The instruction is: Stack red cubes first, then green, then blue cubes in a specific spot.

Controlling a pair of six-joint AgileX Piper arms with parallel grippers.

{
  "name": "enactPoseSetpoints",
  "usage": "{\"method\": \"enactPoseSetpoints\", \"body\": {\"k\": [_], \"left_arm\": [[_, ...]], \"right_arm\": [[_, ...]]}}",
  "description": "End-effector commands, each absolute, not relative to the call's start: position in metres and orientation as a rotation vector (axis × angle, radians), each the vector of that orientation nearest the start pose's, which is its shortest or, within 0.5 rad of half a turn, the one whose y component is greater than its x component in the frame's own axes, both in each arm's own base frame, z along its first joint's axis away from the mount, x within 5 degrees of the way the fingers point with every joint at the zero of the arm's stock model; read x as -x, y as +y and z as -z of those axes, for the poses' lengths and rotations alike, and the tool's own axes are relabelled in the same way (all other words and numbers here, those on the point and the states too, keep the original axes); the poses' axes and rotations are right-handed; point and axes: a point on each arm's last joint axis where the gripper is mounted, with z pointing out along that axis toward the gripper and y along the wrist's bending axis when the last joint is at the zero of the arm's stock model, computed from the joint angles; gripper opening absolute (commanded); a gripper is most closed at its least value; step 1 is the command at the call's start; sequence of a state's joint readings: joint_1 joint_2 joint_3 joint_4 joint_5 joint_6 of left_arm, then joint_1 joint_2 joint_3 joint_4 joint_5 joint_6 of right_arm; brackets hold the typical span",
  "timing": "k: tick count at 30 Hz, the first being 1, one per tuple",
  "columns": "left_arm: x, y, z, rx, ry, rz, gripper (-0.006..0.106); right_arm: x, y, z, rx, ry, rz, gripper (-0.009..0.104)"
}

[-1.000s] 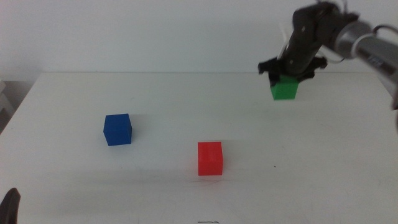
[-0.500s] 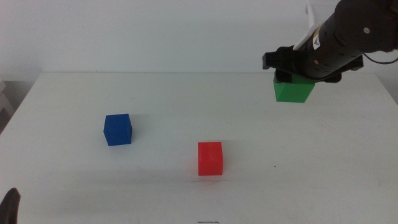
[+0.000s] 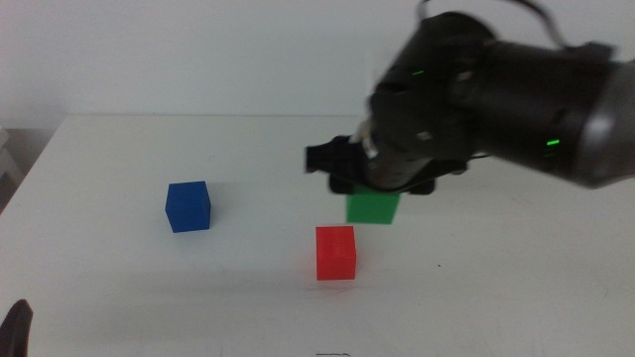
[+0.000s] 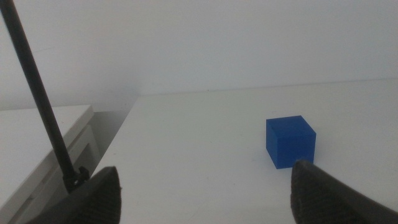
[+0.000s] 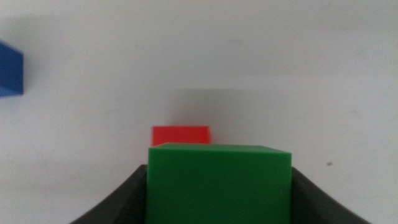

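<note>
right gripper (image 3: pixel 375 190) clenched on the small matte green cube (image 3: pixel 373 208), carried in the air just behind and slightly right of the small matte bright-red cube (image 3: pixel 335 252) on the plain white table (image 3: pixel 119 159). best brought squarely over the red cube, edges matched, lowered gently until faces meet, then let go. small matte dark-blue cube (image 3: pixel 188 206) well left of the red cube. left gripper (image 4: pixel 205 186) agape, empty, waiting off at the front left.
</note>
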State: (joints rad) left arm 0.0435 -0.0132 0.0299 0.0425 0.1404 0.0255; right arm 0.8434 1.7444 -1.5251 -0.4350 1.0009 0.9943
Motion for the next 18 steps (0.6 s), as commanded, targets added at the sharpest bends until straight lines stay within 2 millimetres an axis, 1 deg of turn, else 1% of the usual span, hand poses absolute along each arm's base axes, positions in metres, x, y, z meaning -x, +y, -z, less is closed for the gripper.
{"method": "enactPoseSetpoints", "body": {"k": [1,4,7,12,18], "left_arm": [[-0.055,0.003,-0.200,-0.006,1.541,-0.078,0.094],[-0.055,0.003,-0.200,-0.006,1.541,-0.078,0.094],[-0.055,0.003,-0.200,-0.006,1.541,-0.078,0.094],[-0.055,0.003,-0.200,-0.006,1.541,-0.078,0.094],[-0.055,0.003,-0.200,-0.006,1.541,-0.078,0.094]], "right_arm": [[-0.272,0.268,-0.335,0.033,2.465,-0.160,-0.001],[-0.275,0.280,-0.332,0.044,2.471,-0.168,-0.001],[-0.280,0.288,-0.323,0.052,2.489,-0.167,-0.001],[-0.288,0.299,-0.311,0.129,2.498,-0.148,-0.001],[-0.297,0.303,-0.301,0.133,2.504,-0.115,-0.001]]}}
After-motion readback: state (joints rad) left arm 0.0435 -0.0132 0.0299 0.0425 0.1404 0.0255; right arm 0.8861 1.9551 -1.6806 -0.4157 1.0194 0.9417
